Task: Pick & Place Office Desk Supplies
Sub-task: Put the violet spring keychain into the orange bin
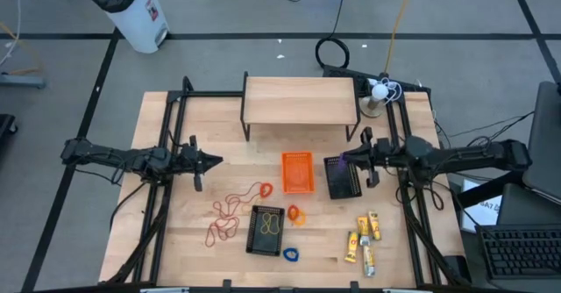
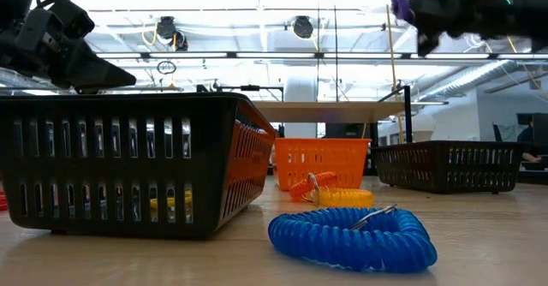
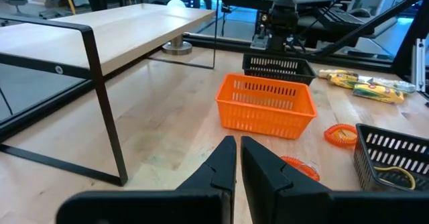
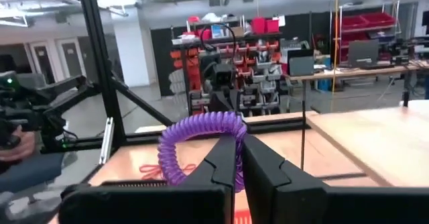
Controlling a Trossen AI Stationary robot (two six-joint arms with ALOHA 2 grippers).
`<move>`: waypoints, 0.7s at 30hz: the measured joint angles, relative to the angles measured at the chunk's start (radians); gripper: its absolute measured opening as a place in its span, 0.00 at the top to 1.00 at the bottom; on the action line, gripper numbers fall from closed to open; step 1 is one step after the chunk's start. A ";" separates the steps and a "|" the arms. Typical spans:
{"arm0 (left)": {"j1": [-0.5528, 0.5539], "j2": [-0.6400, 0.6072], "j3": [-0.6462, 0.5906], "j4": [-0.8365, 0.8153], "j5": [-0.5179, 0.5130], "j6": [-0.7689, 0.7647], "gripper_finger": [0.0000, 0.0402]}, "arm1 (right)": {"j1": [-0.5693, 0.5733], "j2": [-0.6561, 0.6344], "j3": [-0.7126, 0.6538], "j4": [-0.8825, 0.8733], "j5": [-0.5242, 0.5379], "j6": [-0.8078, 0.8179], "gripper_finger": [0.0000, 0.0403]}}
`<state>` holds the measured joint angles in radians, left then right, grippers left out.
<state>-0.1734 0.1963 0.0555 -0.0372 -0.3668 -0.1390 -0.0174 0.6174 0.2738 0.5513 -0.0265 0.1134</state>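
A purple coiled ring is clamped between the closed fingers of the right claw, which is held in the air above the black basket on the right side of the counter. In the low view the same purple coil is seen high above the counter, at the tip of the right claw. The left claw is held over the bare left part of the counter with its fingers brought nearly together and nothing between them.

An orange basket is set just beside the black basket, in front of a small wooden shelf. A second black basket lies nearer the front edge, with a yellow band inside it. Red and orange rubber-band loops are spread on the counter to its left. An orange coiled ring lies just beside this basket and a blue coiled ring near its front corner. Yellow packets are gathered at the front right, well apart from the loops.
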 joint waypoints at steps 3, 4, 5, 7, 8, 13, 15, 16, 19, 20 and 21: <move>0.000 0.000 0.000 0.004 0.000 -0.001 0.94 | 0.000 0.115 0.104 -0.086 0.000 -0.003 0.99; 0.000 0.000 0.000 0.004 0.000 -0.002 0.94 | 0.000 0.161 0.138 -0.112 0.000 -0.003 0.99; 0.000 0.000 0.000 0.004 0.000 -0.002 0.94 | 0.000 0.207 0.173 -0.142 0.000 -0.005 0.99; 0.000 0.000 0.000 0.004 0.000 -0.002 0.94 | 0.000 0.304 0.236 -0.183 0.001 -0.006 0.99; 0.000 0.000 0.000 0.003 0.001 -0.002 0.94 | 0.000 0.358 0.263 -0.198 0.002 -0.006 0.99; 0.000 0.000 0.000 0.003 0.002 -0.005 0.94 | 0.000 0.592 0.367 -0.246 0.003 -0.006 0.99; 0.000 0.000 0.000 0.003 0.002 -0.006 0.94 | 0.000 0.666 0.399 -0.246 0.003 -0.006 0.99; 0.000 0.000 0.000 0.003 0.002 -0.006 0.94 | 0.000 0.701 0.415 -0.250 0.003 -0.007 0.99; 0.000 0.000 0.000 0.003 0.002 -0.006 0.94 | 0.000 0.783 0.465 -0.274 0.003 -0.009 0.99; 0.000 0.000 0.000 0.003 0.002 -0.005 0.94 | 0.000 0.805 0.484 -0.293 0.002 -0.008 0.99; 0.000 0.000 0.000 0.003 0.002 -0.005 0.94 | 0.000 0.827 0.503 -0.318 0.002 -0.007 0.99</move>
<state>-0.1734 0.1959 0.0555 -0.0345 -0.3649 -0.1441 -0.0174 1.4444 0.7770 0.2338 -0.0250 0.1066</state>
